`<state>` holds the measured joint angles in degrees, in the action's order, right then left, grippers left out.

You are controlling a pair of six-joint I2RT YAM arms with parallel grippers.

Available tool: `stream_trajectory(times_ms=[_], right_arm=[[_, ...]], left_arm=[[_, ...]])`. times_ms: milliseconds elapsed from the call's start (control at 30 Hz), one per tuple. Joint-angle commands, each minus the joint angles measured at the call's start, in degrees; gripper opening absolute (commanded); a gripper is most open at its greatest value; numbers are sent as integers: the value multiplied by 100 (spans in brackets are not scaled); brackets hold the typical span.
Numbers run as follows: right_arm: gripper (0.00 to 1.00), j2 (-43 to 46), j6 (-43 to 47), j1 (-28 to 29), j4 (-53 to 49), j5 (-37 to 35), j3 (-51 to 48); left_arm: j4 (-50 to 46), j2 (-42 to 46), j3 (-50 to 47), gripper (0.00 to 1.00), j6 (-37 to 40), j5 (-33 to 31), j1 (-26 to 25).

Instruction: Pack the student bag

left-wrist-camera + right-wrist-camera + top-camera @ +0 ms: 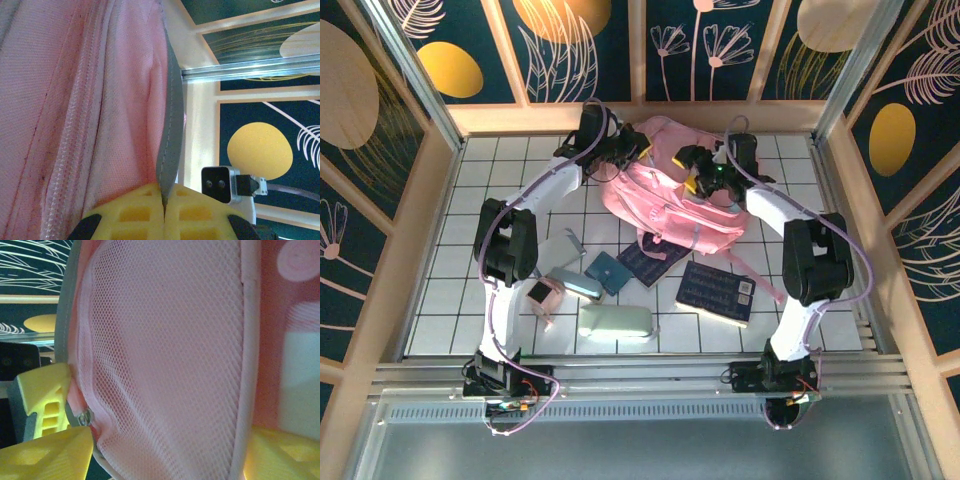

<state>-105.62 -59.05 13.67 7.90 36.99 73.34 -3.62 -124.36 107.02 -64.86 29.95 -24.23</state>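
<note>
- PACKING UNDERWAY: The student bag (665, 200), a soft pink backpack, lies slumped at the far middle of the table (470, 300), with 2 robot arms reaching over it.
- The left gripper (164, 200) has its yellow fingers pressed together on a strip of grey trim (170, 140) at the bag's edge, just beside a long pink zip (70, 165).
- The right gripper (165, 440) stands spread wide astride a pink mesh panel (165, 340), with a small metal zip pull (85, 416) just beside 1 finger. Whether the fingers press the cloth cannot be told.
- The step in hand looks like opening the bag, with 1 gripper anchoring and the other working the opening.
- To do it well, the left pinch should stay firm and pull the trim taut so the soft cloth cannot bunch.
- The right gripper would then do best to close on the zip pull itself, not the mesh, and draw along the line of the zip.
- The bag shows ribbed pink fabric, pale patches and loose straps. It will likely sag and shift when tugged.
- A dark blue notebook (717, 292) and a pale green case (615, 321) wait toward the table's near side.
</note>
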Motion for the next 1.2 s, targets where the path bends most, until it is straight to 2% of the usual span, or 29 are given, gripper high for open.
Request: stream_trajectory(times_ms=[0,33,133,200,233,267,333,367,500,567,833,1000,1167], right_arm=[[67,-278,-511,94,861,399,287],[61,-294,-604,98,1042,411,294],[29,-220,-614,85,1120,282,301],[13,-157,-550,59,1061,213,306],[5,-137,-522,36,1043,220,324],[1,-121,-520,29,1032,212,328],[0,-81,-544,-20,1038,187,319],[0,-56,-578,-47,1066,158,306],[0,41,-858,-131,1324,94,245],[0,59,-973,-154,1375,81,297],[0,50,-1275,-287,1274,171,741],[0,67,-1266,-349,954,265,1098],[0,81,-1327,-365,864,386,1255]], left_arm=[[661,80,166,0,-175,247,-74],[653,78,162,0,-161,252,-82],[493,79,216,0,-26,232,-82],[165,62,375,0,253,159,-82],[-77,52,501,3,450,104,-82],[-310,51,600,10,642,46,-82],[-839,67,833,29,1070,-128,-74],[-1086,101,900,36,1273,-241,-65],[-1770,524,728,53,2133,-741,-65],[-1844,857,322,58,2455,-860,-69],[-935,2353,-2306,49,3418,-915,-210],[-703,2583,-3145,42,3834,-1261,-538],[51,2740,-3684,48,4016,-1599,-928]])
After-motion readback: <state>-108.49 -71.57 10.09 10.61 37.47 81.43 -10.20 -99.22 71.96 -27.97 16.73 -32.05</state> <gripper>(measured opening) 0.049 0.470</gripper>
